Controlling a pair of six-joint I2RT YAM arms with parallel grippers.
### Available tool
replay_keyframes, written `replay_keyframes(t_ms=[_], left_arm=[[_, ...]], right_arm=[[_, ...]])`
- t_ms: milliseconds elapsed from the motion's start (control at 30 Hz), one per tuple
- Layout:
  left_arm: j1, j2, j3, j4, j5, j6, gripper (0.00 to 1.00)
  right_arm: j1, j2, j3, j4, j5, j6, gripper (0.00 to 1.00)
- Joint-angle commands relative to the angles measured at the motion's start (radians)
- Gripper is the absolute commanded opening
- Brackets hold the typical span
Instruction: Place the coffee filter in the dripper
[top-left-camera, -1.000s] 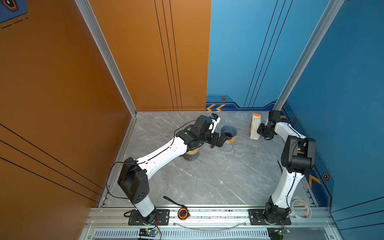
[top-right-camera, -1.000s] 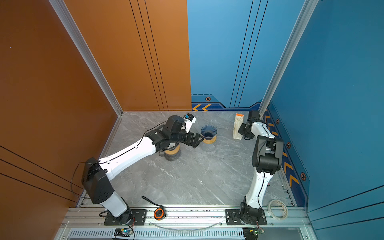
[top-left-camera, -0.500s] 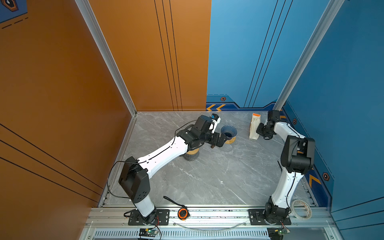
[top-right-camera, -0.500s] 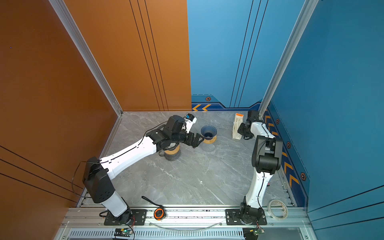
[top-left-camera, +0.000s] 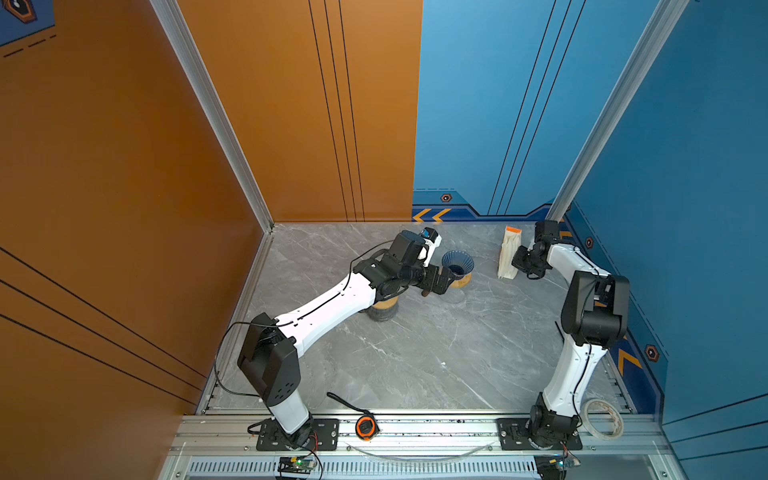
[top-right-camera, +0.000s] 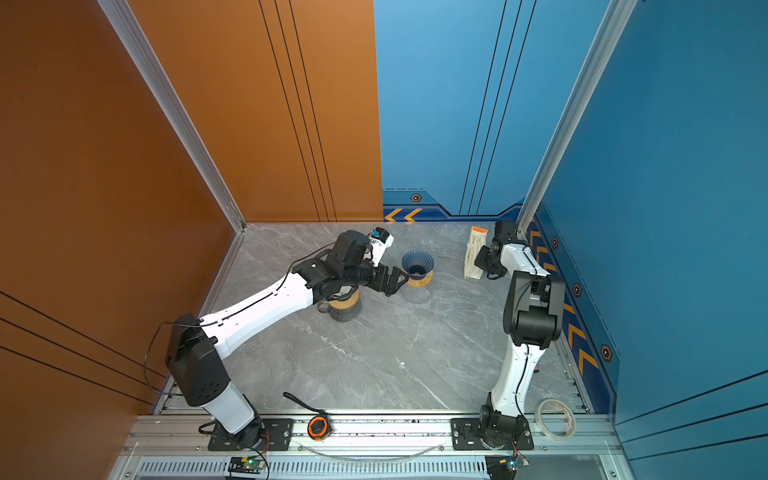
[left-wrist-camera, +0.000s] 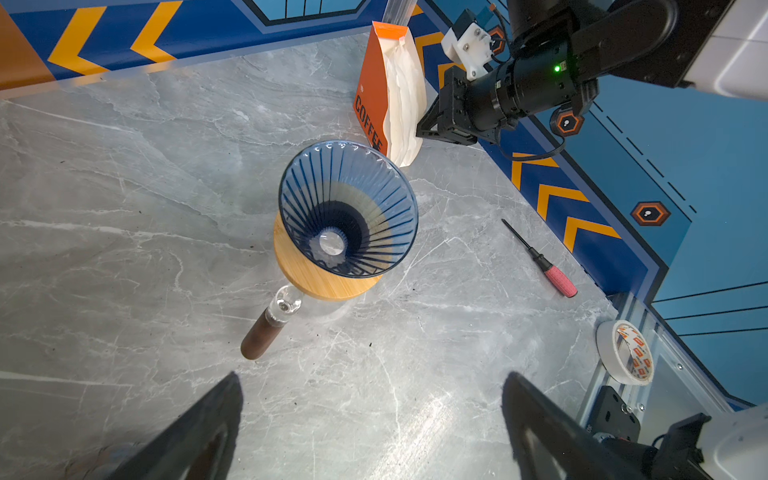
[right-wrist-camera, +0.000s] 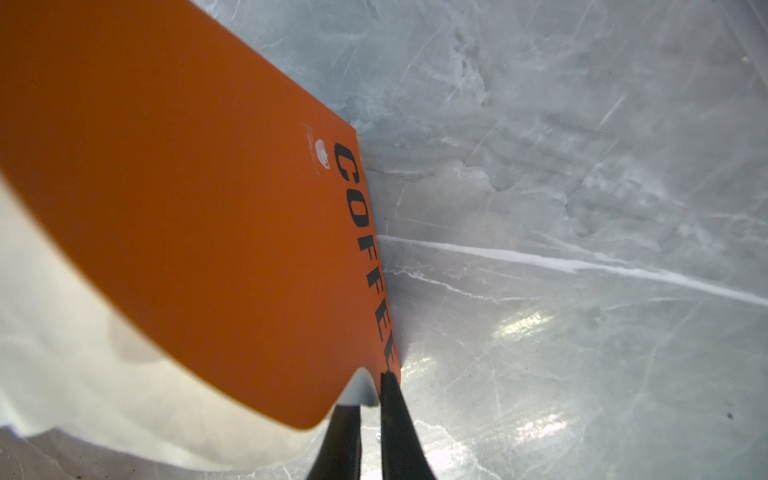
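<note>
Marble tabletop (dripper near back), orange wall

The dripper is translucent blue with thin dark ribs fanning from its centre, set on a pale bamboo collar; the handle below is dark brown. The pouch is orange with black "COFFEE" lettering, and its filters are white. The table is grey marble with white veins. In both top views the wall at frame left is orange and the wall at frame right is blue, both with thin black lines. The screwdriver has a pink grip and black shaft. The tape roll is white with orange print. The arms are white with black joints.
</note>
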Motion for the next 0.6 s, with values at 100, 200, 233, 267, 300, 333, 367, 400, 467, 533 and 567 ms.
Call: replay_keyframes(t_ms=[100, 200, 233, 267, 300, 333, 367, 400, 467, 533, 567], left_arm=[[0.005, 0.017, 0.023, -0.013, 0.017, 0.004, 0.98], [0.006, 0.019, 0.025, -0.014, 0.019, 0.004, 0.98], [0.006, 0.021, 0.025, -0.013, 0.018, 0.004, 0.98], [0.006, 0.022, 0.025, -0.013, 0.019, 0.004, 0.98], [0.005, 0.023, 0.026, -0.014, 0.02, 0.004, 0.98], [0.006, 0.024, 0.027, -0.013, 0.019, 0.004, 0.98], [0.006, 0.025, 0.026, -0.013, 0.02, 0.004, 0.98], [0.006, 0.026, 0.027, -0.014, 0.022, 0.002, 0.98], [0.005, 0.028, 0.028, -0.014, 0.024, 0.002, 0.98], [0.005, 0.028, 0.028, -0.013, 0.023, 0.002, 0.98], [0.005, 0.029, 0.029, -0.013, 0.025, 0.002, 0.98]], right_arm=[[0.002, -0.02, 0.027, -0.038, 0.036, -0.023, 0.04], [0.002, -0.03, 0.026, -0.039, 0.054, -0.029, 0.0], [0.002, -0.032, 0.025, -0.04, 0.061, -0.032, 0.0], [0.002, -0.035, 0.025, -0.042, 0.067, -0.038, 0.0], [0.002, -0.037, 0.028, -0.046, 0.072, -0.045, 0.0], [0.002, -0.039, 0.03, -0.048, 0.075, -0.05, 0.0], [0.002, -0.04, 0.034, -0.054, 0.077, -0.056, 0.0], [0.003, -0.041, 0.037, -0.058, 0.08, -0.062, 0.0], [0.005, -0.045, 0.043, -0.071, 0.093, -0.075, 0.0], [0.007, -0.049, 0.048, -0.083, 0.106, -0.093, 0.0], [0.007, -0.05, 0.05, -0.09, 0.113, -0.103, 0.0]])
